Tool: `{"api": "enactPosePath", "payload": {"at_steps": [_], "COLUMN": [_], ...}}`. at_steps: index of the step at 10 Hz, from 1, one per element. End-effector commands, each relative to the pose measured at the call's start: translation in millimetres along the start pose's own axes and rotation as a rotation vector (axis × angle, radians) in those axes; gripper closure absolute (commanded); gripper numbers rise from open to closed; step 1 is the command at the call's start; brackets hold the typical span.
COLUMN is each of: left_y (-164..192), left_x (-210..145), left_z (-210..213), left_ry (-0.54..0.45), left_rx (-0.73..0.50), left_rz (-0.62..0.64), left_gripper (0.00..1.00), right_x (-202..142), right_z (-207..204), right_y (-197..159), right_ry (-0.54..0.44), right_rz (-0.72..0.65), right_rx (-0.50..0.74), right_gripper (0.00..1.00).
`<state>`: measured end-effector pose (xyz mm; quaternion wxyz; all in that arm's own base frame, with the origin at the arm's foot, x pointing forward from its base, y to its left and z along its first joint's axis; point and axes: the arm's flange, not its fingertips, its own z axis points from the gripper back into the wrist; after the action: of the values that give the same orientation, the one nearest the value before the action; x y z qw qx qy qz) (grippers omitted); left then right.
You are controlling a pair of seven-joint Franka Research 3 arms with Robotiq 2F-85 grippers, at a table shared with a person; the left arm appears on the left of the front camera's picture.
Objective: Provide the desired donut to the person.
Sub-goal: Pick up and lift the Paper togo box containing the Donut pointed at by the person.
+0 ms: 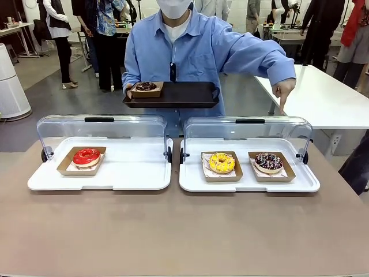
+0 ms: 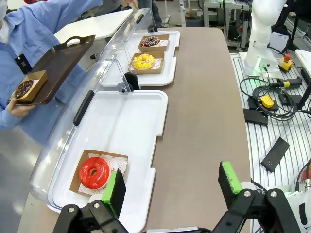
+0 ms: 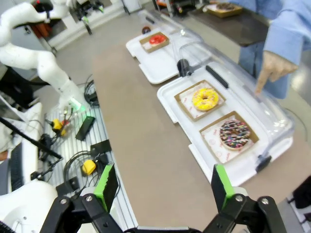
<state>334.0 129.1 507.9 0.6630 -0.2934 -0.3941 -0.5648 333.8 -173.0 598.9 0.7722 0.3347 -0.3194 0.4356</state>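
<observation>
Person's hand (image 1: 283, 90) pointed down at the sprinkled donut (image 1: 268, 162).
Left gripper (image 2: 171, 187) and right gripper (image 3: 164, 183) both hung spread, empty.

1. You have bright, even overhead light in every view; shadows on the brown table (image 1: 184, 231) are faint and soft-edged.
2. The raised clear lids (image 1: 104, 130) carry pale glare streaks, strongest in your right wrist view.
3. Both wrist views bow straight edges near the borders, and the green pads (image 2: 110, 189) close to the lens look slightly soft.
</observation>
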Motion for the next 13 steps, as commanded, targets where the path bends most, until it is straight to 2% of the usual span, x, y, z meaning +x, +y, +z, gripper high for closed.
{"api": "enactPosePath", "payload": {"at_steps": [1,4,6,8,10,12,13], "left_y": [-0.3,-0.3,-0.3,-0.3,-0.3,-0.3,-0.3], "left_x": [-0.2,-0.2,-0.2,-0.2,-0.2,-0.2,-0.2], "left_z": [0.9,0.9,0.9,0.9,0.9,0.9,0.9], "left_ry": [-0.018,-0.018,-0.018,-0.018,-0.018,-0.018,-0.018], "left_rx": [-0.001,-0.001,-0.001,-0.001,-0.001,-0.001,-0.001], "left_rz": [0.002,0.002,0.002,0.002,0.002,0.002,0.002], "left_gripper": [0.0,0.0,0.0,0.0,0.0,0.0,0.0], "right_x": [27.1,64.1,66.7,54.0,36.0,20.9,12.6], "right_z": [-16.8,-75.8,-127.0,-168.5,-198.8,-218.3,-226.2], "right_y": [28.3,57.6,72.1,70.4,55.7,36.7,28.2], "right_ry": [0.197,0.474,0.652,0.752,0.746,0.663,0.649], "right_rz": [0.106,0.136,0.16,0.15,0.229,0.302,0.382], "right_rx": [0.067,0.104,0.095,0.043,-0.029,0.029,0.064], "right_gripper": [0.0,0.0,0.0,0.0,0.0,0.0,0.0]}}
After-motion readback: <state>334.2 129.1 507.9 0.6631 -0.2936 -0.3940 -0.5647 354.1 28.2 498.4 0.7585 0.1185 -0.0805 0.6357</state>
